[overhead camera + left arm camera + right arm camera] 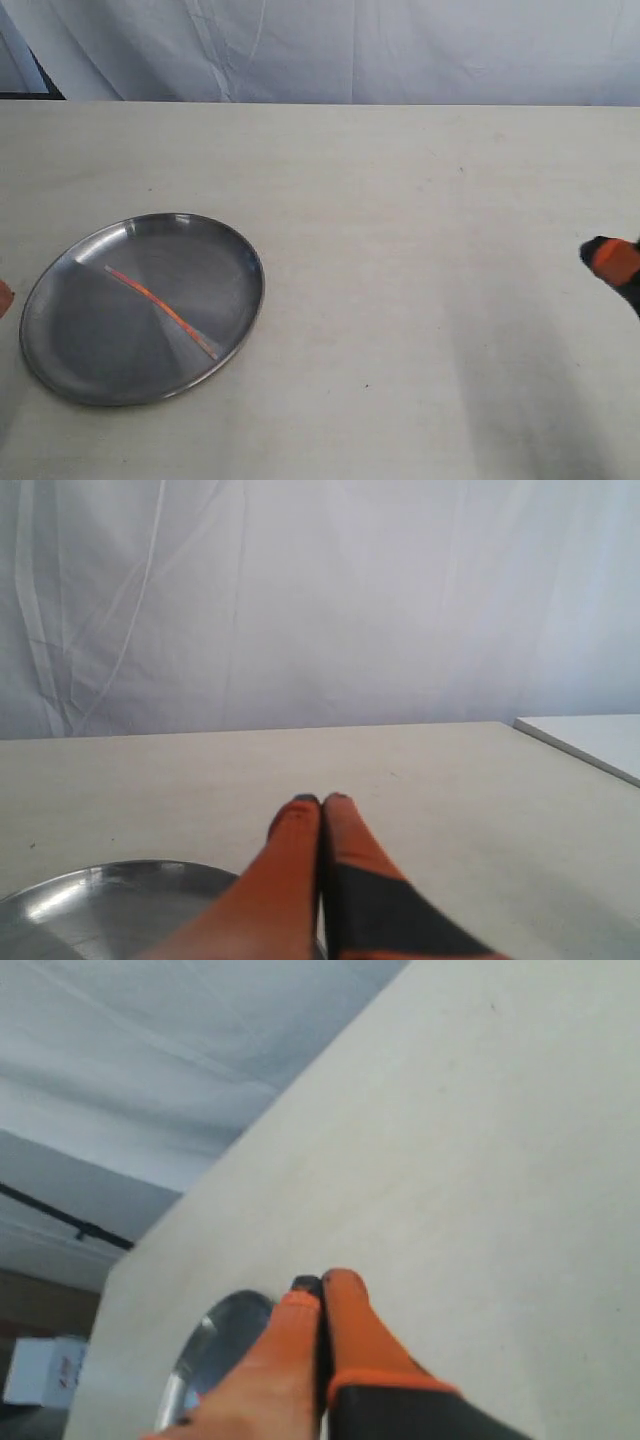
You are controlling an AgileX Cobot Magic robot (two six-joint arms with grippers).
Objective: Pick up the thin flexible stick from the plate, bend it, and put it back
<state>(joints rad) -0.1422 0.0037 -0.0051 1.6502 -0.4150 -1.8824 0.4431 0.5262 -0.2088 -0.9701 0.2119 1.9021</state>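
Lying diagonally in plate (90, 335): thin flexible stick (160, 309); left gripper (322, 802), right gripper (320, 1285) both pressed together.

Only an orange sliver of the left gripper (4, 297) at our left edge, right gripper (608, 258) cut by the right edge, plate (90, 895) partly behind fingers (290, 880) in both wrist views, pale near end of the stick (160, 308) too faint for us to trace

The plate (85, 345) sat on the pale counter (400, 220). The thin flexible stick (160, 311) lay diagonally inside it, pale end near the plate's lower-right rim. Well to the plate's right showed the orange-and-black tip of the right tool (598, 256). An orange sliver of the left tool (4, 298) showed just beside the plate's left rim.
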